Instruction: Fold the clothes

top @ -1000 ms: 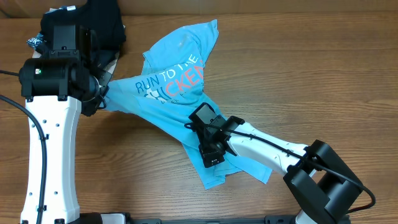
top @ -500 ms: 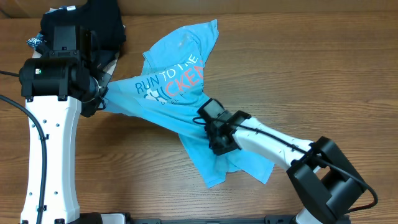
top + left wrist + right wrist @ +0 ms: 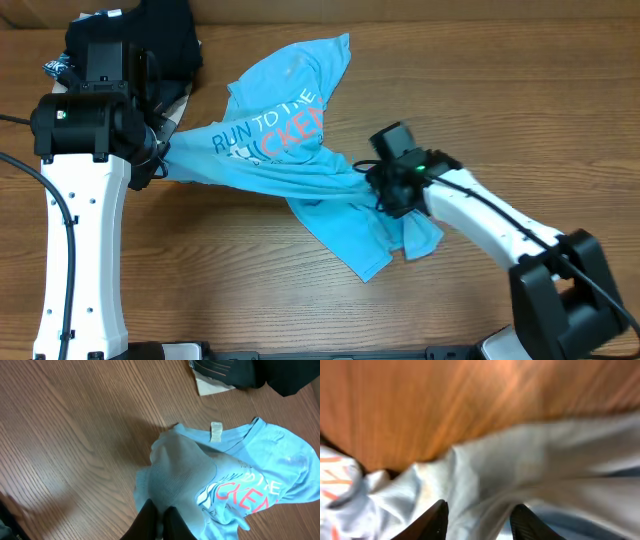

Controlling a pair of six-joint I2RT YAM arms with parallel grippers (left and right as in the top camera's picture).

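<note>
The clothes, a light blue T-shirt (image 3: 280, 140) with blue and red lettering facing up, lies stretched across the table between both arms. My left gripper (image 3: 160, 150) is shut on a bunch of its left edge; in the left wrist view the black fingers (image 3: 150, 521) pinch grey-blue cloth (image 3: 185, 470) well above the wood. My right gripper (image 3: 385, 190) is partly closed on a gathered fold at the shirt's right side. In the blurred right wrist view, pale cloth (image 3: 530, 460) fills the gap of that gripper (image 3: 481, 510). The shirt's lower part (image 3: 370, 240) trails loose below.
A pile of black and dark folded garments (image 3: 165, 40) sits at the back left, close behind my left arm, and shows as dark cloth (image 3: 250, 372) in the left wrist view. Bare wooden table (image 3: 500, 80) lies right of the shirt and along the front.
My right gripper has partly closed on the shirt and moved right and slightly back, dragging its lower part rightward and pulling the cloth taut. The left gripper has stayed where it was.
</note>
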